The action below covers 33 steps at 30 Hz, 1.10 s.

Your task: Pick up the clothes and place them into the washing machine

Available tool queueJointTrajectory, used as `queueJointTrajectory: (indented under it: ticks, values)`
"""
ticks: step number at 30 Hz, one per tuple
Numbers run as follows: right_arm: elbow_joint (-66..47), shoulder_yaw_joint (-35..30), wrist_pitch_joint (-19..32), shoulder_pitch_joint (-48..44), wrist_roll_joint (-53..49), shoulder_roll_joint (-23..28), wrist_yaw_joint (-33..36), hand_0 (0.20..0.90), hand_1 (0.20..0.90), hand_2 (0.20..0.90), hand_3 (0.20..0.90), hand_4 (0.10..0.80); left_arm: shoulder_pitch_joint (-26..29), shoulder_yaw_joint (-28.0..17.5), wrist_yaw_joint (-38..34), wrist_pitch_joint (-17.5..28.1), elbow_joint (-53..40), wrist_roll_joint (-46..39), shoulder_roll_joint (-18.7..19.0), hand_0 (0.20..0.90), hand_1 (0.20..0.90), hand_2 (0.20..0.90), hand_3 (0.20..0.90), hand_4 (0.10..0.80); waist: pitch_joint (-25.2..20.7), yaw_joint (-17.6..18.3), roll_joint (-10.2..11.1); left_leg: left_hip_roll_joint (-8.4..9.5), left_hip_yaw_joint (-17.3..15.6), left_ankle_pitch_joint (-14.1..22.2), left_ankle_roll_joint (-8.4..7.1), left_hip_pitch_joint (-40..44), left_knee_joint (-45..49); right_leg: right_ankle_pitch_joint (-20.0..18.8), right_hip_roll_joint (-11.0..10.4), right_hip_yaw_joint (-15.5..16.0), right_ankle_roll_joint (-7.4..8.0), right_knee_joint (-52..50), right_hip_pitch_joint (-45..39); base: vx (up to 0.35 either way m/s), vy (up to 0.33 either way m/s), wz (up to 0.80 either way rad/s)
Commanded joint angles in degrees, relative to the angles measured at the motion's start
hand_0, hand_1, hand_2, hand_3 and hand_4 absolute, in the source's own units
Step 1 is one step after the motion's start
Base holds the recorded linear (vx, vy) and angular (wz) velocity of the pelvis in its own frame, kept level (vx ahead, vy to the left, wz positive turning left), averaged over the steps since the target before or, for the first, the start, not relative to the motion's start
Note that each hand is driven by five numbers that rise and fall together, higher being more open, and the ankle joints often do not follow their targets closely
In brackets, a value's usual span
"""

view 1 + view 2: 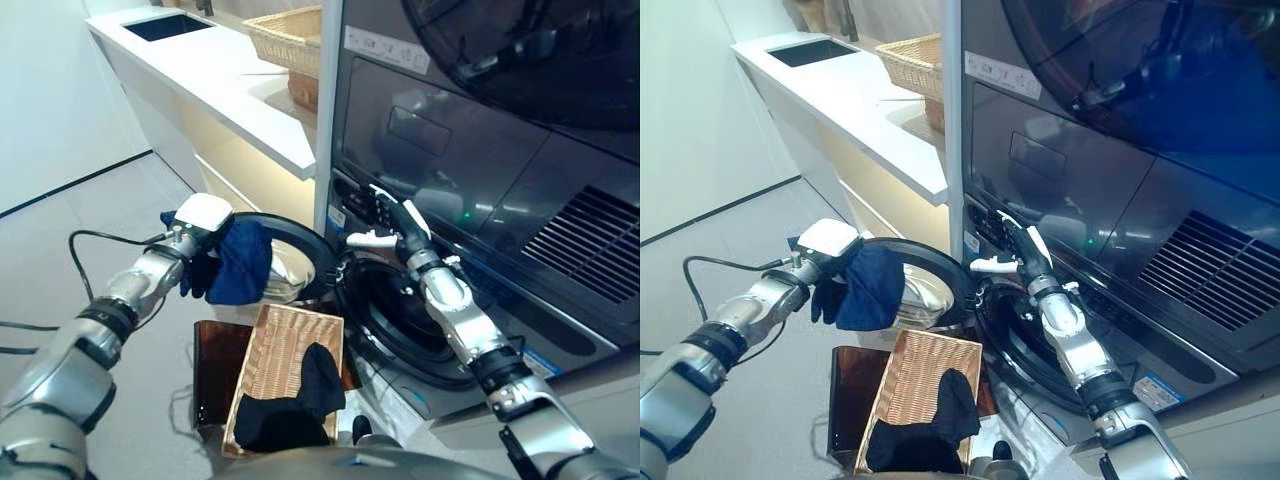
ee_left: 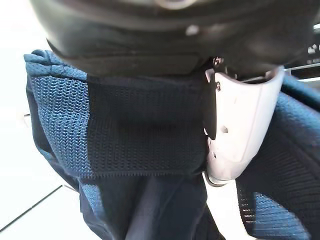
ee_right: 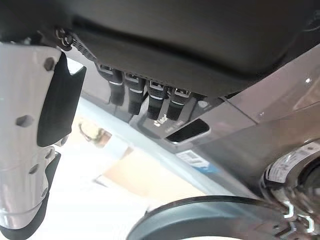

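A white wall [image 1: 50, 90] met a pale grey floor [image 1: 120, 210] along a dark baseboard [image 1: 75, 182]. A white counter [image 1: 215, 75] ran back along the left, with a dark sink [image 1: 167, 26] recessed at its far end and a wicker basket [image 1: 290, 38] standing on it near the appliance stack. Cream cabinet fronts [image 1: 235, 160] lay beneath the counter. Light was even and bright.

Left hand [image 2: 200, 45], thumb pinching blue garment [image 2: 135, 145]
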<state>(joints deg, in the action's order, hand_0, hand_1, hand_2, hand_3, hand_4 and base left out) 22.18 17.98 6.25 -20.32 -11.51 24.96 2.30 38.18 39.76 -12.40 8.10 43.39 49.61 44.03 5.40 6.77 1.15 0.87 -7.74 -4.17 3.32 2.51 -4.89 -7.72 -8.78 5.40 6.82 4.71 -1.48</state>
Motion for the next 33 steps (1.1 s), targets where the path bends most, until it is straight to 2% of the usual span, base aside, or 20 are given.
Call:
queueJointTrajectory:
  ticks: [1,5,14,27,33]
  values:
    - [1.33,0.02,4.86,-2.36,1.25,3.17,-0.43,0.9,0.9,0.9,0.9,0.8,11.22,2.18,-2.33,0.16,-1.34,0.83,3.95,0.2,0.2,0.2,0.2,0.3,-7.73,-2.71,-0.28,0.29,-0.58,3.2,-2.74,-0.65,0.31,5.23,-2.69,-0.29,2.72,-5.99,2.39,0.0,0.0,0.0]
    - [2.05,1.0,4.05,-3.28,4.23,3.27,-0.29,0.9,0.9,0.9,0.9,0.8,11.86,3.66,-1.15,0.13,-2.42,2.88,5.22,0.2,0.2,0.2,0.2,0.3,-7.81,-2.86,-0.44,0.32,-0.35,3.19,-2.67,-0.71,0.31,5.27,-2.72,-0.02,2.7,-6.0,2.27,0.0,0.0,0.0]
    - [2.84,4.06,0.88,-6.46,10.0,2.59,-2.45,0.9,0.9,0.9,0.9,0.8,12.0,2.84,0.53,0.25,-3.38,1.62,4.68,0.2,0.2,0.2,0.2,0.3,-7.72,-3.14,-0.28,0.3,-0.17,3.11,-2.62,-0.85,0.34,5.29,-2.72,0.09,2.6,-6.02,2.26,0.0,0.0,0.0]
    - [8.21,11.6,-0.34,-15.18,8.48,-6.35,-3.32,0.9,0.9,0.9,0.9,0.8,13.16,3.84,1.24,0.68,-8.44,1.1,3.4,0.2,0.2,0.2,0.2,0.3,-7.53,-4.07,-0.21,0.25,0.05,3.0,-2.66,-0.97,0.36,5.1,-2.71,0.23,2.37,-5.94,2.27,0.0,0.0,0.0]
    - [10.78,13.91,-0.5,-18.0,7.39,-10.41,-2.58,0.9,0.9,0.9,0.9,0.8,12.04,2.02,1.25,1.24,-10.77,-3.01,1.76,0.2,0.2,0.2,0.2,0.3,-7.44,-4.65,-0.04,0.29,0.15,2.95,-2.62,-0.99,0.35,5.05,-2.68,0.37,2.28,-5.84,2.21,0.0,0.0,0.0]
